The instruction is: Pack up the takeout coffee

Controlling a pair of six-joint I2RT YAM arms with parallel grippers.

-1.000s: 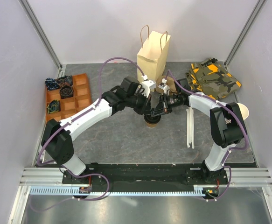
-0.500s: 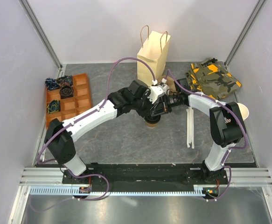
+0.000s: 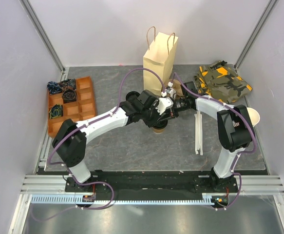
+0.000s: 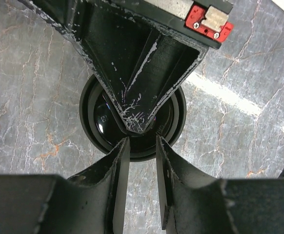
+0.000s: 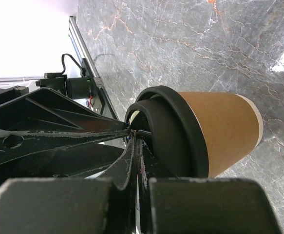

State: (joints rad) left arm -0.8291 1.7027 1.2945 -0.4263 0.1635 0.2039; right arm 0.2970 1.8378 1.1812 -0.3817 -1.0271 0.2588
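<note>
Coffee: I have the coffee (image 5: 219,129) standing upright on the worktop (image 4: 29,68), about mid-worktop. It is in front of the bag (image 3: 160,56) and clear of it. Its black lid (image 4: 99,119) is seated on the rim.
Top view: both wrists meet right over the coffee, so from there I only get a sliver of its brown side below them.
Left jaws: open by a narrow gap, with nothing between them. They point down at the lid. In my left wrist view the tips sit over the lid's near edge, with the gap lined up on the rim. I can't tell whether they touch it.
Right jaws: closed, tips pressed together. They come in from the opposite side, and their point lies on the lid's top near its centre. I can't tell whether they pinch any part of the lid.
Jaws to each other: tip to tip above the lid. The right point sits at the mouth of the left gap, almost touching.
Elsewhere: tray (image 3: 85,97) with dark patterned bundles at far left, camo cloth (image 3: 223,80) at far right, pale cups (image 3: 253,116) beside the right arm.
</note>
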